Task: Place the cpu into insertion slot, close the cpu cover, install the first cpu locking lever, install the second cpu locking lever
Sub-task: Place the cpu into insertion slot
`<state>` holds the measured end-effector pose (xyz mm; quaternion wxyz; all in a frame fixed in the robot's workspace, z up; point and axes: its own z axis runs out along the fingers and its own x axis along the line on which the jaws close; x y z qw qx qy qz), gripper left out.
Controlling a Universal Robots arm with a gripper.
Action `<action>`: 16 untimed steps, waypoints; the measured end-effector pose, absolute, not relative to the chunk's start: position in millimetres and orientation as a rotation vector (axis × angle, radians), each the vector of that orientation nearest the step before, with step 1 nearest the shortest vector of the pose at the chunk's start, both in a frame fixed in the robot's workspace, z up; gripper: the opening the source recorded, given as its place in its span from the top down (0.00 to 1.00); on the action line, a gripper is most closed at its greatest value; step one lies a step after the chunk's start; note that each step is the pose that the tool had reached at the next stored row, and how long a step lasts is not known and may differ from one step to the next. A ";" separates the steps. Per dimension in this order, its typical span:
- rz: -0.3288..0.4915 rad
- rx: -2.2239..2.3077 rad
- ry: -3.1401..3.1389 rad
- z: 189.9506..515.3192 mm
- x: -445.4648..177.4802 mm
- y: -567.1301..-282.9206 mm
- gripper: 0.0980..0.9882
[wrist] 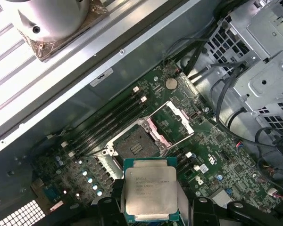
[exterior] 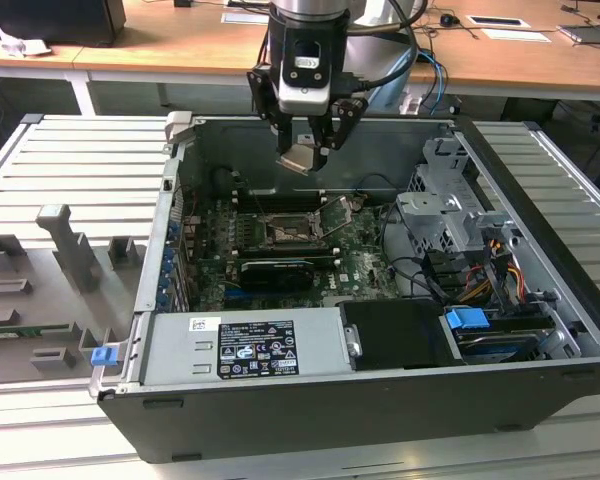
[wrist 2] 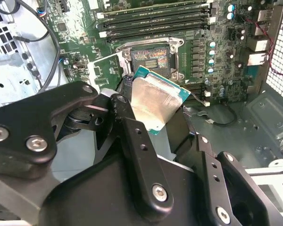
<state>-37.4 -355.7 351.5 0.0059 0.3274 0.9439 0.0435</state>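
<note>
Currently, the cpu (exterior: 298, 160) is held clamped between the fingers (wrist 2: 134, 141) of the gripper (exterior: 308, 148), which is seen in the exterior view above the open computer case (exterior: 540, 200), near its far wall. The chip is carried tilted in that view, well clear of the green motherboard (exterior: 360, 262) below it. In the first wrist view its pale metal face is turned toward the camera, and the insertion slot (wrist: 134, 141) is seen just beyond it, uncovered, with its dark centre exposed. The cpu cover (wrist: 180, 114) is swung up and away from the slot on its hinged edge, so that the board is seen through its central cut-out; in the exterior view the cover is raised on the side of the slot toward the exterior view's right. Long black memory slots (wrist: 108, 125) are set alongside the socket. A grey power supply box (exterior: 245, 345) is mounted along the near edge of the case, and a metal drive cage (exterior: 445, 205) is fitted toward the exterior view's right. The case is set on a grey slatted table (exterior: 70, 160).
</note>
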 end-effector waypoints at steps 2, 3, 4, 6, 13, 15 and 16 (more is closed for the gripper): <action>0.136 1.045 2.947 350.9 -37.5 -355.7 0.52; 0.136 1.054 2.943 350.8 -37.4 -355.7 0.52; 0.136 1.060 2.941 350.7 -37.4 -355.7 0.52; 0.136 1.073 2.936 350.4 -37.4 -355.7 0.52; 0.135 1.135 2.910 349.2 -37.4 -355.6 0.52; 0.135 1.149 2.904 348.9 -37.4 -355.7 0.52; 0.135 1.156 2.901 348.7 -37.4 -355.7 0.52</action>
